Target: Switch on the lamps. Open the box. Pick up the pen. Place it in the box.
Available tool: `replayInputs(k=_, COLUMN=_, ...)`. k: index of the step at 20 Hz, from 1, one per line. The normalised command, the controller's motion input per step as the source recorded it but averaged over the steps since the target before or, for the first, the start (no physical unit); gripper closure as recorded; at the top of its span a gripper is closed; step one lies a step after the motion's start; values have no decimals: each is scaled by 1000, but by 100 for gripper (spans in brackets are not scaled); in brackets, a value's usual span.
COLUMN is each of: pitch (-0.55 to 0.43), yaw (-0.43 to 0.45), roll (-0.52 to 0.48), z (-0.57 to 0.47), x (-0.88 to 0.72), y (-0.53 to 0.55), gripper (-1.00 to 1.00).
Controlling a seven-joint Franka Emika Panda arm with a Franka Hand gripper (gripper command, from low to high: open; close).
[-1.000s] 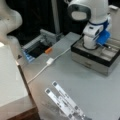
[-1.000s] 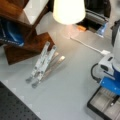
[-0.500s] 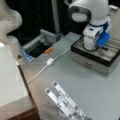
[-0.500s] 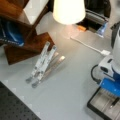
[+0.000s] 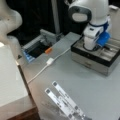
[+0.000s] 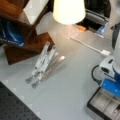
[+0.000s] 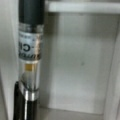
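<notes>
Your gripper (image 5: 90,47) was down inside the open box (image 5: 96,59) at a front view's right, and whether its jaws gripped anything could not be told. The wrist view showed the pen (image 7: 29,62) lying along the left wall of a beige compartment. The lamp (image 6: 68,11) glowed near the white cable (image 6: 88,46).

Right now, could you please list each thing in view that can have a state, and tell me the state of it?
lamp: on, the shade glows.
box: open, the beige compartments show in both front views.
pen: inside a box compartment, along its wall, as the wrist view shows.
end effector: low over the open box; its fingers do not show.
white cable: lying loose on the table.
</notes>
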Motion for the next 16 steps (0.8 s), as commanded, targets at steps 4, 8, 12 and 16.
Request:
replayInputs(k=4, pitch=29, yaw=84, roll=-235, z=143, x=34, y=22, gripper=-100)
replayInputs(k=8, pitch=67, yaw=113, roll=-226, z=196, x=15, y=-60, gripper=-100)
replayInputs(k=12, pitch=100, yaw=132, roll=-203, z=177, x=58, y=-138, gripper=-100)
replayInputs(k=16, pitch=104, yaw=135, roll=-175, z=184, x=104, y=-274, gripper=-100)
